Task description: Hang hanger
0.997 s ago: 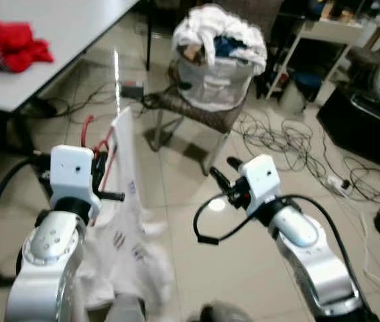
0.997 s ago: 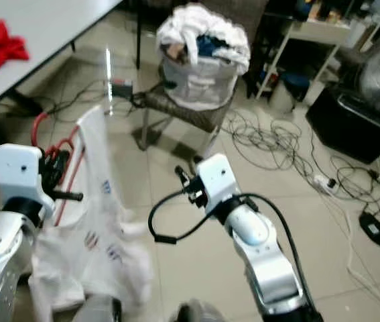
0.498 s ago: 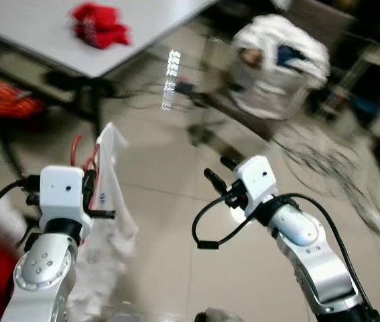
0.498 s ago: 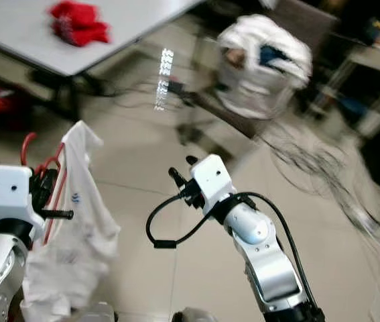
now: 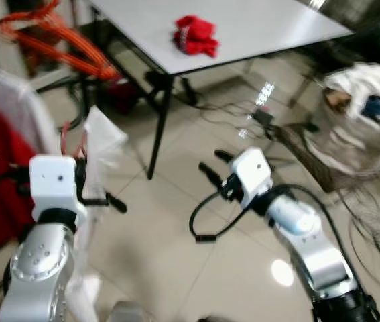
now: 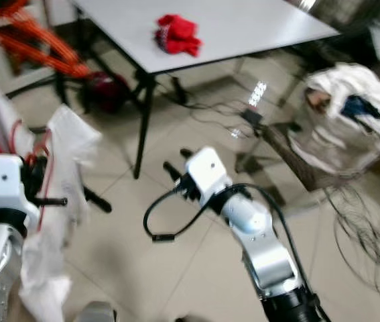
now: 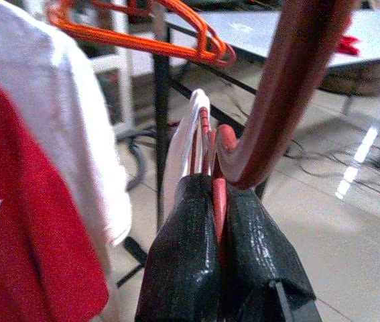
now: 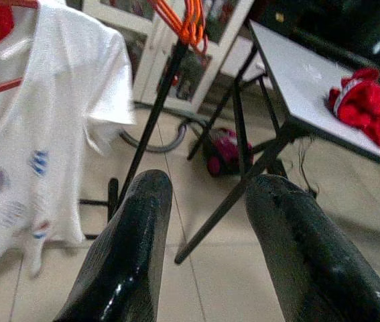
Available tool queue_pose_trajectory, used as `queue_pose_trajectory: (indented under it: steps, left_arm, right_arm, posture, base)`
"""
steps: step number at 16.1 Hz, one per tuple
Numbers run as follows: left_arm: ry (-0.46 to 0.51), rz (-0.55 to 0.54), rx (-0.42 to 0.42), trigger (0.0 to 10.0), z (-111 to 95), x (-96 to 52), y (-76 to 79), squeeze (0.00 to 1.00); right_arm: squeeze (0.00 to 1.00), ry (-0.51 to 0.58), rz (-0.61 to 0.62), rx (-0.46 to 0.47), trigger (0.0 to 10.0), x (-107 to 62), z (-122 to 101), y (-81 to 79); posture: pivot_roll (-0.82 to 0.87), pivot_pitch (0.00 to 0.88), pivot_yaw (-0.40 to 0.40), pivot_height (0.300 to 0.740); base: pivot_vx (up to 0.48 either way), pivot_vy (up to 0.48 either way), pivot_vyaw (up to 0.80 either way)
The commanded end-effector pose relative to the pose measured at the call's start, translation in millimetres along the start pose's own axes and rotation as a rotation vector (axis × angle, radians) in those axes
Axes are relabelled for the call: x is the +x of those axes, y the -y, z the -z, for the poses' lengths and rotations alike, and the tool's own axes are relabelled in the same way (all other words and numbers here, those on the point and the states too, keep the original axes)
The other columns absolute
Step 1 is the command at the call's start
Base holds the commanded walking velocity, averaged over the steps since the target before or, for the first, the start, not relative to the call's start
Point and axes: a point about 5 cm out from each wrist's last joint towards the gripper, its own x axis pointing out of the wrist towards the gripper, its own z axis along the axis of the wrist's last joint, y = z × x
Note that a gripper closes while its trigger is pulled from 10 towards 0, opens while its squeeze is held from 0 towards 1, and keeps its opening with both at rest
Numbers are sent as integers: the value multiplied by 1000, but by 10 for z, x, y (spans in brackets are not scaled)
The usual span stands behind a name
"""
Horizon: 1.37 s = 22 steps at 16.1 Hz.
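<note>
Left gripper raised at 9 o'clock, black fingers pressed together around a thin red rod. Right gripper extended toward 11 o'clock, fingers parted, holding nothing.

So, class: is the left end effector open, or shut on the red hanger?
Shut. In the left wrist view the left end effector has both black fingers pressed against the red hanger.

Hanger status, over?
Left gripper shut on red hanger, white shirt attached. Right gripper open, empty. Rack leg ahead.
</note>
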Motion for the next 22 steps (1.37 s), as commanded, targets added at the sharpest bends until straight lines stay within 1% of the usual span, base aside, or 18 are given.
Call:
queue_pose_trajectory:
  steps: [1, 2, 5, 6, 8, 10, 11, 12, 13, 14, 15, 16, 17, 18, 19, 20, 21, 22]
  left_arm:
    - [29, 24, -9, 10000, -36, 23, 82, 0]
    - [27, 24, -28, 10000, -46, 71, 95, 0]
    - [31, 42, -19, 10000, -66, 152, 108, 0]
    - [35, 58, -25, 10000, -91, 194, 114, 0]
    - [30, 69, -24, 10000, -91, 216, 133, 0]
    - [30, 94, -3, 10000, -98, 244, 184, 0]
    - [45, 90, -4, 10000, -114, 256, 204, 0]
    - [43, 85, -28, 10000, -116, 260, 216, 0]
    - [45, 60, -63, 10000, -139, 268, 192, 0]
    - [36, 49, -52, 10000, -150, 274, 169, 0]
    - [31, 30, 1, 10000, -163, 314, 144, 0]
    - [60, 38, 24, 10000, -210, 359, 153, 0]
    - [67, 43, 25, 10000, -232, 380, 164, 0]
    - [84, 59, -1, 10000, -296, 438, 197, 0]
    - [87, 66, -10, 10000, -319, 462, 207, 0]
    - [101, 113, -21, 10000, -365, 526, 212, 0]
    - [99, 119, -16, 10000, -357, 545, 198, 0]
    - [83, 116, -38, 10000, -329, 565, 201, 0]
  right_arm:
    - [0, -36, 59, -8, 10000, -60, 82, 125]
    - [0, -27, 92, -2, 10000, -47, 65, 172]
    - [0, -11, 130, 6, 10000, -36, 35, 196]
    - [0, 0, 176, 15, 10000, -69, 12, 221]
    - [0, -2, 207, 19, 10000, -98, 18, 249]
    - [0, -1, 255, 39, 10000, -122, 12, 309]
    - [0, 9, 310, 69, 10000, -129, -4, 344]
    - [0, 8, 333, 88, 10000, -136, -4, 362]
    - [0, -6, 327, 91, 10000, -138, 5, 333]
    - [0, -10, 314, 93, 10000, -148, 12, 305]
    - [0, -20, 328, 127, 10000, -170, 52, 294]
    - [0, -25, 340, 156, 10000, -178, 75, 286]
    - [0, -25, 349, 165, 10000, -175, 75, 287]
    - [0, -18, 365, 192, 10000, -160, 67, 284]
    - [0, -16, 371, 202, 10000, -153, 65, 281]
    - [0, -2, 399, 221, 10000, -137, 38, 265]
    - [0, 6, 413, 223, 10000, -138, 17, 271]
    - [0, 10, 420, 201, 10000, -148, -11, 296]
  posture:
    - [134, 46, -167, 740]
    - [128, 49, -154, 740]
    - [114, 49, -122, 740]
    - [101, 54, -97, 740]
    - [91, 61, -83, 740]
    - [84, 68, -83, 740]
    - [78, 67, -86, 740]
    - [79, 68, -89, 740]
    - [81, 70, -92, 740]
    - [84, 73, -93, 740]
    - [84, 74, -91, 740]
    - [84, 72, -84, 740]
    - [84, 71, -80, 740]
    - [89, 70, -43, 740]
    - [89, 70, -36, 740]
    - [78, 68, -20, 740]
    - [67, 66, -5, 740]
    - [59, 66, 5, 740]
  base:
    - [0, -480, 800]
    - [0, -480, 800]
    - [0, -480, 800]
    - [0, -480, 800]
    - [0, -476, 800]
    - [0, -467, 800]
    - [0, -439, 0]
    - [0, 0, 0]
    - [0, 0, 0]
    - [0, 0, 0]
    - [0, 0, 0]
    - [0, 0, 0]
    - [0, 0, 0]
    - [255, 0, 0]
    - [255, 0, 0]
    - [266, 0, 0]
    - [311, 0, 0]
    - [341, 0, 0]
